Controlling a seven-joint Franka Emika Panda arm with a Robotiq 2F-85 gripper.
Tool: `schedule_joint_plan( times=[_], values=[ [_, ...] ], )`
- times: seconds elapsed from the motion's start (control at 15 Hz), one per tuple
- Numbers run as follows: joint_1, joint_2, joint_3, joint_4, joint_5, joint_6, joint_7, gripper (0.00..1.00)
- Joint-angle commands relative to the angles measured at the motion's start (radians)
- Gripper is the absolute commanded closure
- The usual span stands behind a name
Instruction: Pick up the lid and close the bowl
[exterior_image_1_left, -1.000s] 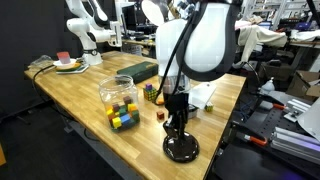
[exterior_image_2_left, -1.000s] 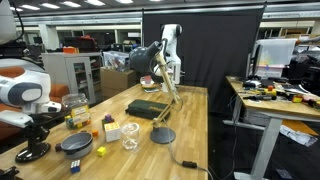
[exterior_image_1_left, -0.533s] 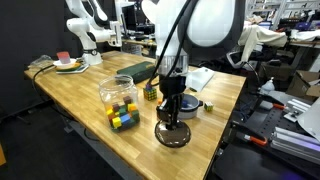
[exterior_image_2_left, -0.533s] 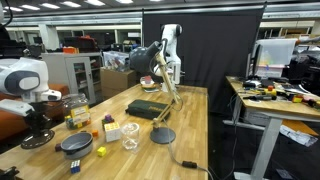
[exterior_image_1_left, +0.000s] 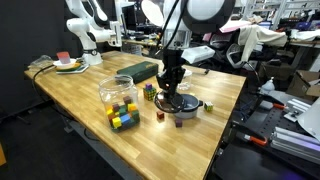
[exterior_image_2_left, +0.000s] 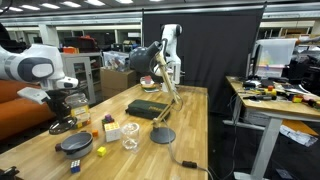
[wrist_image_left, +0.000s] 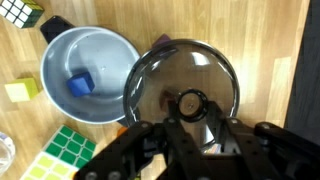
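Glossy dark glass lid (wrist_image_left: 172, 72), thin metal rim — smooth, perhaps enamelled bowl (wrist_image_left: 105, 55) — grainy wood table (wrist_image_left: 270, 40).

Wooden counter (exterior_image_1_left: 80, 100), plank top. Directly on it:
- bowl (exterior_image_1_left: 194, 106) near the front edge
- clear tub of coloured blocks (exterior_image_1_left: 118, 101) mid-counter
- Rubik's cube (exterior_image_1_left: 150, 92) between tub and bowl, with a small red block (exterior_image_1_left: 159, 116) near it
- dark flat box (exterior_image_1_left: 136, 71) further back
- plate (exterior_image_1_left: 68, 66) at the far corner

In an exterior view: round dark disc (exterior_image_2_left: 163, 135), clear glass (exterior_image_2_left: 130, 140) just beside it, black cable (exterior_image_2_left: 190, 165) by the edge. Wrist view: yellow block (wrist_image_left: 20, 92) near the bowl's wall, not touching.
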Motion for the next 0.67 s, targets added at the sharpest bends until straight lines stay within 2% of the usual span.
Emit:
schedule_joint_plan(
  times=[0.0,0.27,0.6],
  values=[
    [-0.042,-0.018,-0.033,0.007,-0.008,-0.007,0.056,0.92],
    [-0.075,-0.017,-0.086,0.013,-0.023,-0.036,0.098,0.92],
    [-0.089,0.002,-0.084,0.013,0.003,-0.056,0.12,0.92]
  ],
)
